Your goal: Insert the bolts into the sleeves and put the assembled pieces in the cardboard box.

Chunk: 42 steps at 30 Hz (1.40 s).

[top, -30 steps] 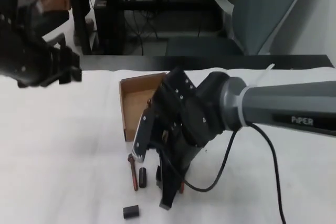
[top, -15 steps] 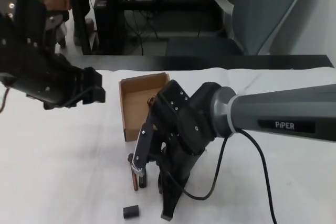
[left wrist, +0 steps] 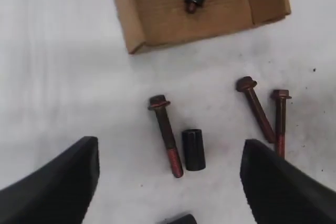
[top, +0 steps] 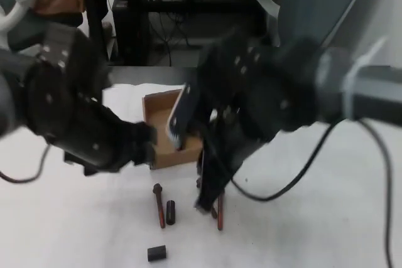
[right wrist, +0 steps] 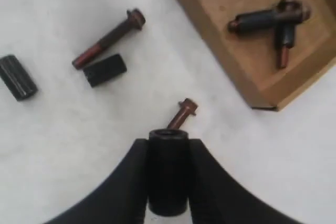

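Note:
My right gripper [right wrist: 168, 182] is shut on a black sleeve [right wrist: 168, 156], held upright above a loose bolt [right wrist: 182, 113] on the white table. My left gripper [left wrist: 170, 148] hangs open over another bolt [left wrist: 165, 135] and a black sleeve [left wrist: 193, 149] lying side by side. Two more bolts [left wrist: 255, 109] lie to one side. The cardboard box [right wrist: 252, 85] holds two assembled pieces [right wrist: 265, 19]. In the high view the bolt [top: 159, 204], a sleeve [top: 170, 211] and a second loose sleeve [top: 157, 253] lie in front of the box [top: 152, 114], between both arms.
The right arm [top: 270, 92] looms over the box's right side and hides part of it. The left arm [top: 81, 123] is just left of the box. An office chair [top: 314, 10] and dark furniture stand behind the bench.
The left arm has swung in from the far left to beside the box. The right arm has risen from the table near the loose parts and now sits higher, closer to the box.

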Each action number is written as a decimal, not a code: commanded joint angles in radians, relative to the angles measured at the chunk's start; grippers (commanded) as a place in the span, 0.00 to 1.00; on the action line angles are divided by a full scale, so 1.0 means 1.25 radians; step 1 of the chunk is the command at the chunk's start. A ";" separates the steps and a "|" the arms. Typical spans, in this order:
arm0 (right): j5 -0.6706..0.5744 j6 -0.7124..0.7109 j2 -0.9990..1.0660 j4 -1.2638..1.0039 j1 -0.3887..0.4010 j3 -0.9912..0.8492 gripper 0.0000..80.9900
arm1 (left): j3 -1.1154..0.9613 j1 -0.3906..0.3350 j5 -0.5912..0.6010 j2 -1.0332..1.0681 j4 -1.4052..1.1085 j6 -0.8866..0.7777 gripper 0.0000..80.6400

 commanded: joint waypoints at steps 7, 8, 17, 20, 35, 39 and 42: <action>-0.002 0.041 -0.154 0.051 -0.003 -0.004 0.01 | 0.006 -0.114 -0.139 0.105 -0.026 -0.124 0.76; -0.002 0.044 -0.175 0.058 -0.003 -0.004 0.01 | 0.006 -0.114 -0.139 0.125 -0.026 -0.135 0.73; -0.002 0.059 -0.348 0.074 -0.003 -0.004 0.01 | 0.006 -0.101 -0.129 0.224 -0.145 -0.224 0.69; -0.002 0.059 -0.382 0.076 -0.003 -0.004 0.01 | 0.002 -0.101 -0.128 0.246 -0.172 -0.256 0.69; -0.052 0.054 -0.397 0.109 -0.003 -0.004 0.01 | 0.002 -0.063 -0.174 0.281 -0.176 -0.335 0.27; -0.068 0.054 -0.397 0.103 -0.003 -0.004 0.01 | 0.002 -0.046 -0.170 0.281 -0.182 -0.331 0.01; -0.068 0.052 -0.397 0.093 -0.003 -0.004 0.01 | 0.002 -0.044 -0.170 0.281 -0.187 -0.294 0.00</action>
